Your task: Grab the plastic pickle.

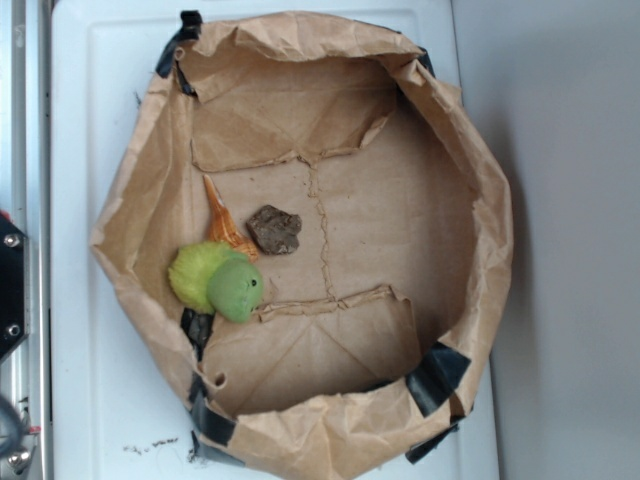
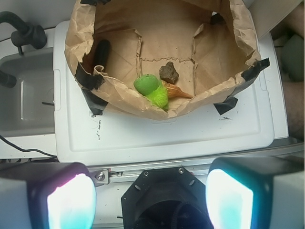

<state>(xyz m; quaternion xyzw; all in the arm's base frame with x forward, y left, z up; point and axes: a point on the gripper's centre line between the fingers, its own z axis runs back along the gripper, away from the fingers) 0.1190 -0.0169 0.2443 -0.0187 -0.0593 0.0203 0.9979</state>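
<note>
The plastic pickle (image 2: 101,51), dark, glossy and sausage-shaped, lies inside the brown paper bag (image 2: 224,52), against its left wall in the wrist view. In the exterior view the pickle (image 1: 197,326) is almost wholly hidden behind the bag's bottom wall. My gripper (image 2: 150,200) is open, its two fingers (image 2: 71,200) spread wide at the bottom of the wrist view. It hangs over the black base and metal rail, outside the bag and well short of the pickle. Nothing is between the jaws. The exterior view does not show the gripper.
In the bag lie a fuzzy yellow-green toy (image 1: 215,280) with a light green round end, a brown rock-like lump (image 1: 274,229) and an orange cone-shaped piece (image 1: 224,222). The bag sits on a white board (image 2: 167,133). A grey sink (image 2: 26,95) is to the left.
</note>
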